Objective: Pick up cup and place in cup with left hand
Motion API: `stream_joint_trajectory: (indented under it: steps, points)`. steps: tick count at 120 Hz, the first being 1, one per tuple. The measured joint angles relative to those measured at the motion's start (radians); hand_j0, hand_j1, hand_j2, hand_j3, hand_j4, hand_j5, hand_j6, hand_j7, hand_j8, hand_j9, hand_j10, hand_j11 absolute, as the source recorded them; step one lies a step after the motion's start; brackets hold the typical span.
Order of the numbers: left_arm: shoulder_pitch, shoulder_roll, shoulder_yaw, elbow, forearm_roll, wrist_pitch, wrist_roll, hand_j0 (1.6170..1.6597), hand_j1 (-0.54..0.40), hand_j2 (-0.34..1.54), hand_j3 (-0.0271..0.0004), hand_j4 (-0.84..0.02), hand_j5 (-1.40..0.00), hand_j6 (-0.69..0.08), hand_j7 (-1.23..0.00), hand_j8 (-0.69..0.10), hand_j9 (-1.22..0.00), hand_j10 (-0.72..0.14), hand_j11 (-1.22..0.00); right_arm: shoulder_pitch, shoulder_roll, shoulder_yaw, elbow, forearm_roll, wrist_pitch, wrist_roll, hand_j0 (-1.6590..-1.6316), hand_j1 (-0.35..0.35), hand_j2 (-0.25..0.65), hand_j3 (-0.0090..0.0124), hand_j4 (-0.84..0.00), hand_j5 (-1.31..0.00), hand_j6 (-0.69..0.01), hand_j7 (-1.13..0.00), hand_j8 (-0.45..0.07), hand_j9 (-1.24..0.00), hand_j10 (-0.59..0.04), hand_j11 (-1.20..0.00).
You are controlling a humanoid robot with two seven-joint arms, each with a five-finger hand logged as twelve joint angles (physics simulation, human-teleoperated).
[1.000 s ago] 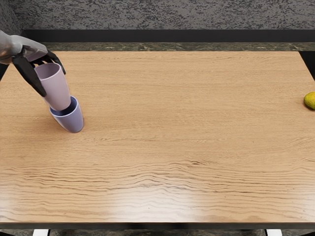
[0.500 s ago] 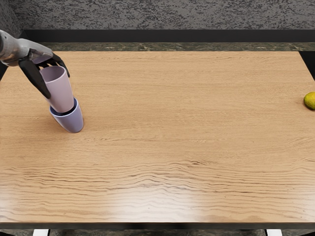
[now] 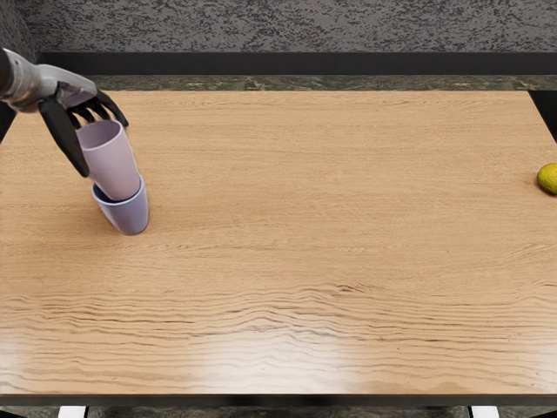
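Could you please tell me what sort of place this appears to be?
Probably a simulated robot test station: the left hand is a metal-and-black robot hand, beside a pink cup set partly into a blue cup, on a plain wooden table.

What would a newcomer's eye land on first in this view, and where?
First, the pink cup at the left, its lower end inside the blue cup. Above them, the grey-and-black left robot hand reaches in to the pink cup's rim. Then the yellow fruit, cut off by the picture's right edge.
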Motion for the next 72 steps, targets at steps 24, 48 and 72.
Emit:
stream_joint_trajectory:
  steps: [24,48,72]
  points:
    - [-0.001,0.002,0.0,-0.001,0.0,0.009,0.0,1.6577,0.113,0.04,0.0,-0.168,-0.28,-0.149,-0.27,-0.153,-0.27,-0.177,-0.27,0.0,0.0,0.0,0.001,0.0,0.0,0.0,-1.6581,-0.312,-0.006,0.0,-0.031,-0.04,-0.031,-0.04,-0.031,-0.04,-0.031,-0.04]
    - [-0.011,0.003,-0.001,-0.002,0.0,0.01,0.0,1.6579,0.16,0.03,0.0,-0.151,-0.21,-0.144,-0.21,-0.145,-0.21,-0.153,-0.21,0.0,0.0,0.0,0.002,0.0,0.0,0.0,-1.6581,-0.312,-0.006,0.0,-0.031,-0.04,-0.031,-0.04,-0.031,-0.04,-0.031,-0.04]
    - [-0.009,0.004,-0.002,-0.003,-0.001,0.01,0.0,1.658,0.178,0.03,0.0,-0.143,-0.19,-0.141,-0.19,-0.141,-0.19,-0.144,-0.19,0.0,0.0,0.0,0.003,0.0,0.0,0.0,-1.6581,-0.312,-0.006,0.0,-0.031,-0.04,-0.031,-0.04,-0.031,-0.04,-0.031,-0.04]
